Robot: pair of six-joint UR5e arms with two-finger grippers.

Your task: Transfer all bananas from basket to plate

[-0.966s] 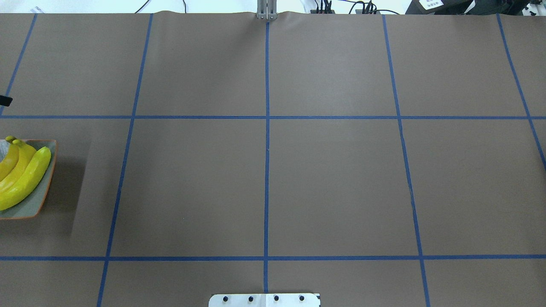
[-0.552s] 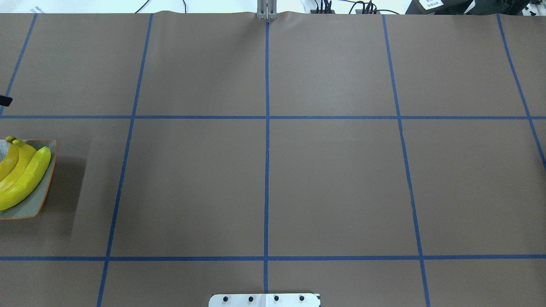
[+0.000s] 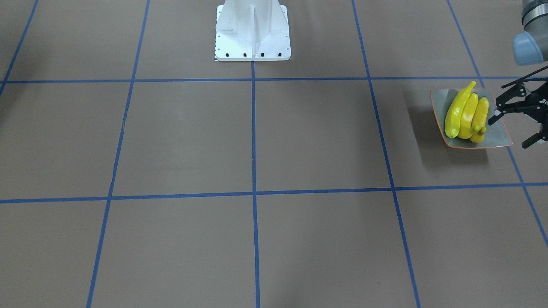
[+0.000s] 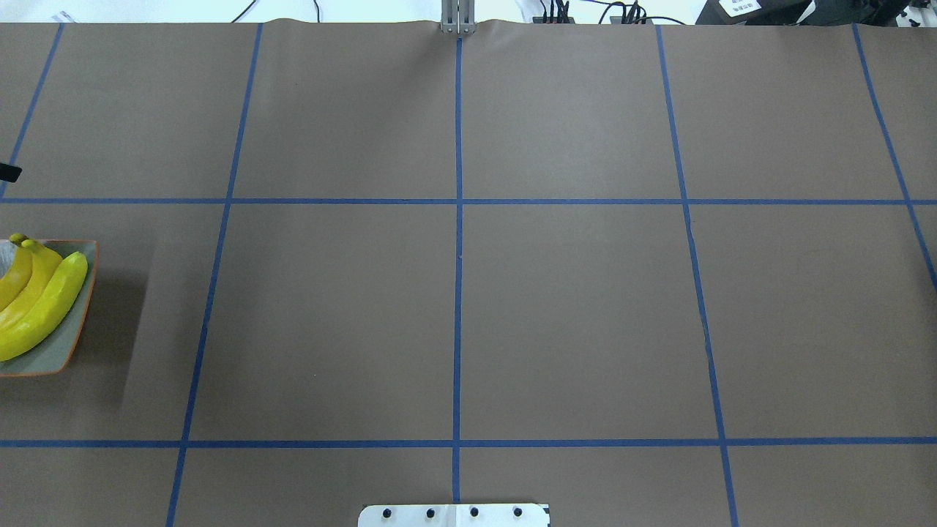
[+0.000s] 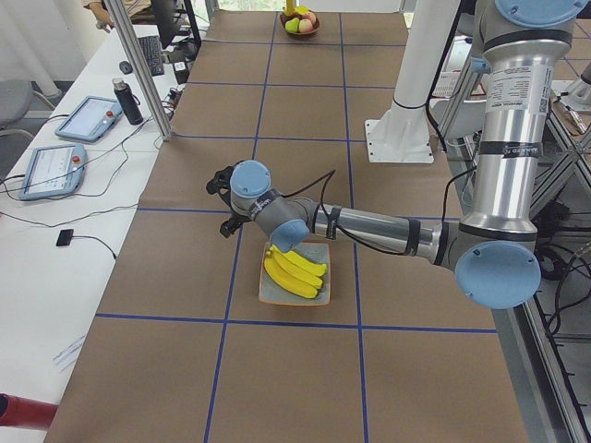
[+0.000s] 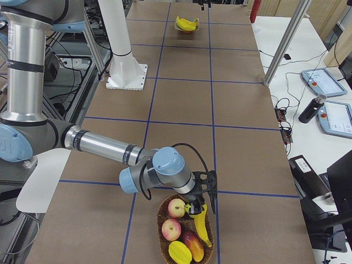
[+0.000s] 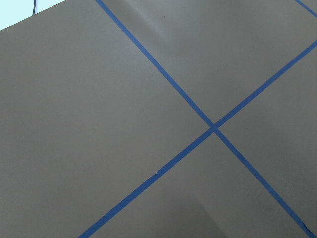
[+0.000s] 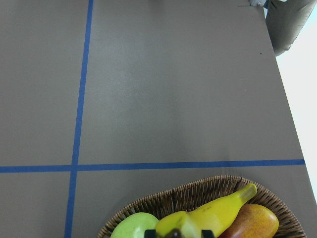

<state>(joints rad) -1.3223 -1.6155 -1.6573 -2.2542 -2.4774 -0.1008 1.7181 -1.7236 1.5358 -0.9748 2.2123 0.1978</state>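
While the L gripper [image 3: 509, 133] hangs w/ its jaws spread wide and nothing btwn them, three bananas [image 3: 464, 113] lie just beside its fingers [image 3: 495, 118]. They sit side by side, touching, on the plate [image 3: 498, 140]. In the front view one fingertip overlaps the plate's outer rim, close to the nearest banana. The other fingertip is off the plate, over bare table [image 3: 257, 141]. How high the fingers are over the plate can't be told.

In the left side view the L gripper [image 5: 222, 203] shows off a corner of the plate [image 5: 268, 293]. The wrist behind the fingers crosses the plate's far rim, and the bananas [image 5: 295, 272] lie back of the fingertips. The overhead view has no gripper in it, only the plate [image 4: 58, 351] cut by the edge, w/ the bananas [image 4: 44, 307] on it.

The R gripper [image 6: 203, 202] is well apart from all that, down at the basket [image 6: 160, 217]. The 4th banana [image 6: 202, 224] is right at its fingertips, stem end up next to them, body running away inside the basket among other fruit [image 6: 176, 209]. In the R wrist view that banana [image 8: 213, 215] fills the bottom centre, its tip up against the wicker rim of the basket [image 8: 163, 198]. Dark bits of fingertip show at the bottom edge against it. Can't tell if the R fingers are clamped on it or just around it.
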